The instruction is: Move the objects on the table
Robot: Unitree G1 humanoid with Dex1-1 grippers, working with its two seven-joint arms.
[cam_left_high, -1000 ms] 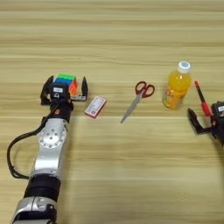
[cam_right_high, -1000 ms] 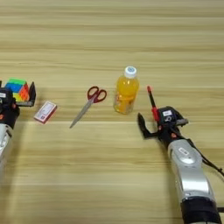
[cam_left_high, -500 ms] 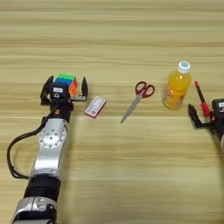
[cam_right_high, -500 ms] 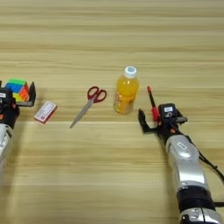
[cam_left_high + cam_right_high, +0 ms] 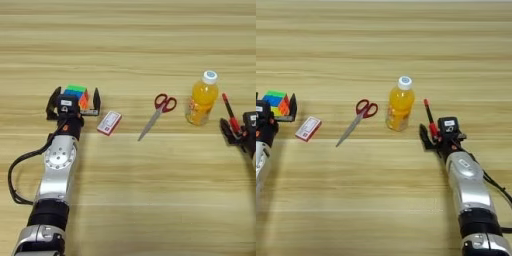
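The multicoloured puzzle cube [image 5: 76, 94] sits at the left of the table [image 5: 128, 40], between the spread fingers of my left gripper [image 5: 74, 102], which is open around it. A red-white card [image 5: 109, 123] lies just right of that gripper. Red-handled scissors [image 5: 157, 114] lie in the middle, and the orange bottle [image 5: 202, 99] with a white cap stands upright to their right. The red pen [image 5: 429, 116] lies right of the bottle. Its near end reaches between the fingers of my right gripper [image 5: 442, 138], which is closing.
The table's wooden top stretches bare behind the row of objects and in front of it between the two arms. A black cable [image 5: 20, 170] loops beside my left forearm.
My right gripper has edged slightly forward toward the pen's near end. The left arm and all the objects stay where they were.
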